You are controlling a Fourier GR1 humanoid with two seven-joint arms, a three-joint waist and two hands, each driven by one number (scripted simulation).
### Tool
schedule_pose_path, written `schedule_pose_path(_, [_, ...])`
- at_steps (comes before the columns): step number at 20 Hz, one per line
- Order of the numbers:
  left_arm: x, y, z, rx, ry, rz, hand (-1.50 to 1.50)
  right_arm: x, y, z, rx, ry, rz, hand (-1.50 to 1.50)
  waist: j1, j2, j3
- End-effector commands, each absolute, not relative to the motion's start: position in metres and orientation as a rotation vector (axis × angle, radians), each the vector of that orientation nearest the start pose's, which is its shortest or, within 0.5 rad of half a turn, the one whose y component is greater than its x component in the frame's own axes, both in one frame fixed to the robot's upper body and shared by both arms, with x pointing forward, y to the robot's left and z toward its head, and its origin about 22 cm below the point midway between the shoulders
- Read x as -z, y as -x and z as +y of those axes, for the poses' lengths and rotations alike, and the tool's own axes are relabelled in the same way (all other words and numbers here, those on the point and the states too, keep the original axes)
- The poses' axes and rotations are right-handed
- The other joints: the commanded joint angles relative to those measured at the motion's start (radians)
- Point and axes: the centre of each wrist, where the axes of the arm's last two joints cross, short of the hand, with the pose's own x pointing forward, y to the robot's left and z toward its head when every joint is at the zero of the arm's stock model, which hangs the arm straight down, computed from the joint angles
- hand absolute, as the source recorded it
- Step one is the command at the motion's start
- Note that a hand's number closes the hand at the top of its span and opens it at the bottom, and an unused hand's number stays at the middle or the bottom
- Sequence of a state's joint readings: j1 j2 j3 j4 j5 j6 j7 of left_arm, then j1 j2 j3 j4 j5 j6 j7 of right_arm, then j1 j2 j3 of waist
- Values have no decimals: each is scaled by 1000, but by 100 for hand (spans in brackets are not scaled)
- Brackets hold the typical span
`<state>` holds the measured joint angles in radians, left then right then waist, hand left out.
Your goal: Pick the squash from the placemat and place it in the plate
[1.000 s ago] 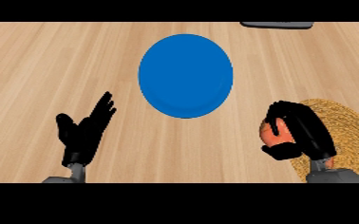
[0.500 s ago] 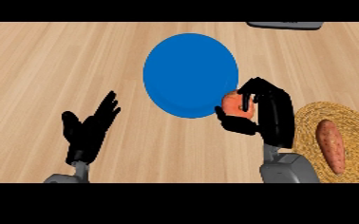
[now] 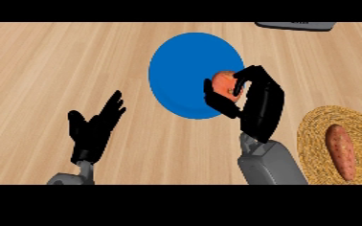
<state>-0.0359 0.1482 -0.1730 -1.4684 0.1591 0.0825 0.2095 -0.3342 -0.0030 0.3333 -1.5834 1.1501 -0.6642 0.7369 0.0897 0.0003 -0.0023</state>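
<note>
A reddish sweet potato point(image 3: 340, 152) lies lower right (dark grey object point(image 3: 295, 25) top edge) on the wooden counter point(image 3: 63, 67).

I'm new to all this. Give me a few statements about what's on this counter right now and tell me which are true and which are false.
1. The right hand is curled round the orange squash. True.
2. The squash lies on the placemat. False: it is in the right hand, over the plate's right edge.
3. The plate is blue. True.
4. The placemat is bare. False: a reddish-brown vegetable lies on it.
5. The left hand holds the plate. False: it is open, at lower left, apart from the plate.
</note>
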Motion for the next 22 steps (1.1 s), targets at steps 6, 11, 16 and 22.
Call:
schedule_pose_path(6, [24,-244,219,72,40,-1200,0,-86,-322,-81,123,1298,-1592,150,-9,12,-1])
schedule_pose_path(11, [23,-246,221,67,31,-1204,0,-75,-343,-69,151,1367,-1532,150,-12,16,2])
schedule_pose_path(16, [15,-253,226,69,33,-1214,0,-83,-372,-71,175,1396,-1512,150,-26,16,3])
schedule_pose_path(22, [23,-243,231,68,45,-1209,0,-49,-387,-96,40,1378,-1149,-150,-13,23,3])
